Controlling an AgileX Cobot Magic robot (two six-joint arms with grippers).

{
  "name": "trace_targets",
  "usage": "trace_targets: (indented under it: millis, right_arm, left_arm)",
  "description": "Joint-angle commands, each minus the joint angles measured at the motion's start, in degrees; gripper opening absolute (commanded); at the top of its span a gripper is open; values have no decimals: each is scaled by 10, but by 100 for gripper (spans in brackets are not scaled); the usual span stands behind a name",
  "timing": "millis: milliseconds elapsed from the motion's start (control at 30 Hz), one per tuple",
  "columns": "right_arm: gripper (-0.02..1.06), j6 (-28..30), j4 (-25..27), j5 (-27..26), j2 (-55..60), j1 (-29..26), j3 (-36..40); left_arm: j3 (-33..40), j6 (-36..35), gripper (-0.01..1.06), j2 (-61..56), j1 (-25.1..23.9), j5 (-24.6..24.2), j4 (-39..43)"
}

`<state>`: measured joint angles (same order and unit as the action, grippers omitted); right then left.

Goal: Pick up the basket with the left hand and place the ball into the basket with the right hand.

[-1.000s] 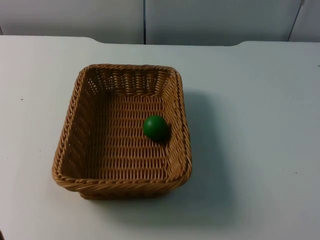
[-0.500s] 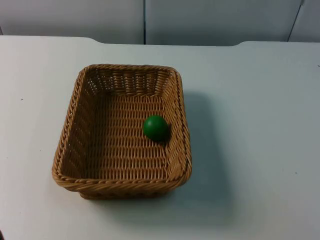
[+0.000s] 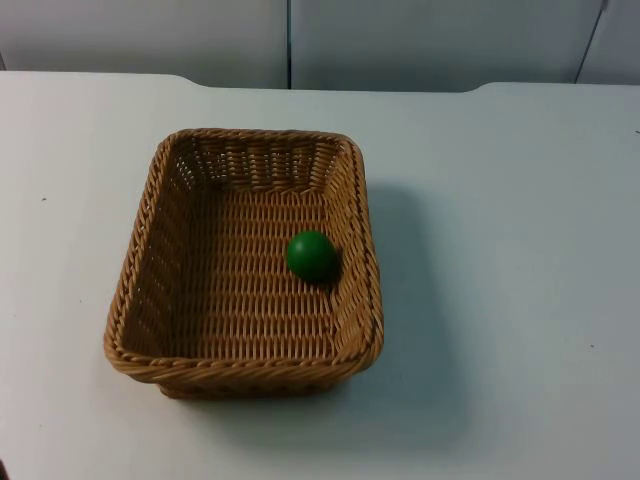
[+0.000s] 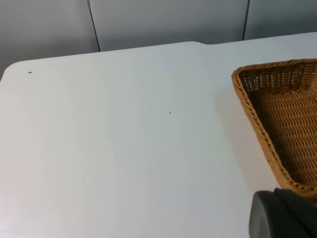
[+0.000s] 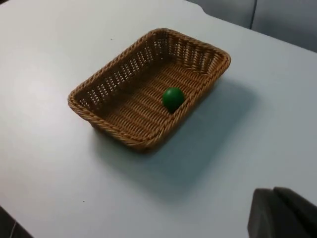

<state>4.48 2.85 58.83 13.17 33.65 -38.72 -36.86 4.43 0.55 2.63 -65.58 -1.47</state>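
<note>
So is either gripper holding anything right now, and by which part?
Nothing is held. The basket sits on the table with the green ball inside, no gripper touching either.

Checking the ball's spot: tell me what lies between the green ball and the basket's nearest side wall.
Nothing: in the top view the green ball rests on the basket floor against the wall towards the right arm; the right wrist view agrees.

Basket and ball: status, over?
Green ball lies inside the brown woven wicker basket, against its side wall. Basket rests on the white table. Both tools pulled back, touching nothing.
</note>
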Motion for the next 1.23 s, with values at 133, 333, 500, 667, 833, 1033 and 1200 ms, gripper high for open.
trace_targets:
  millis: [133, 333, 500, 667, 833, 1033, 1200]
  right_arm:
    - [0, 10, 1, 11, -126, 2, 55]
    - [0, 20, 1, 40, -132, 4, 80]
    - [0, 20, -2, 31, -132, 4, 94]
    - [0, 20, 2, 31, -132, 4, 94]
    - [0, 20, 2, 31, -132, 4, 94]
    - [0, 20, 3, 31, -132, -89, 94]
    - [0, 20, 3, 31, -132, -162, 94]
  left_arm:
    - [19, 1, 0, -5, -2, 31, 1]
    - [59, 8, 0, -5, -2, 40, 0]
    - [63, 11, 0, -5, -2, 41, 0]
    - [75, 11, 0, -5, -2, 38, 1]
    - [75, 11, 0, -5, -2, 38, 3]
    - [75, 11, 0, -5, -2, 38, 3]
    - [75, 11, 0, -5, -2, 38, 3]
